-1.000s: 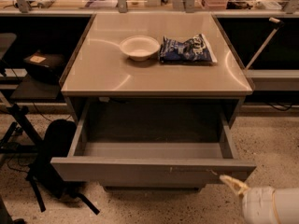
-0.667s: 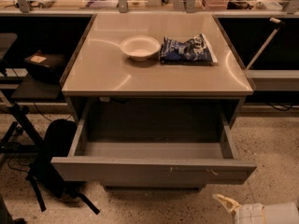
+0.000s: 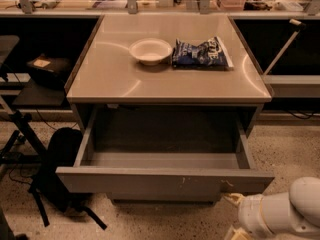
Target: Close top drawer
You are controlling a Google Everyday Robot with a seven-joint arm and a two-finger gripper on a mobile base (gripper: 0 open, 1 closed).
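The top drawer (image 3: pixel 150 181) is a wide grey metal drawer pulled far out from under the tan table top (image 3: pixel 110 79). Its inside looks empty, and its flat front panel has small pale scratch marks right of centre. My gripper (image 3: pixel 231 215) is at the bottom right, low and just in front of the right end of the drawer front. Its two pale fingers stand apart, holding nothing, and the upper fingertip (image 3: pixel 232 199) lies just below the panel's lower edge. The white arm (image 3: pixel 285 211) comes in from the right edge.
A white bowl (image 3: pixel 150 50) and a blue snack bag (image 3: pixel 201 53) lie on the table top. A black backpack (image 3: pixel 62 166) and a black stand (image 3: pixel 22 134) are on the floor at the left. Dark shelving flanks the table on both sides.
My gripper first dropped lower, then came back up and moved left, closer to the right end of the drawer front. The drawer has not moved.
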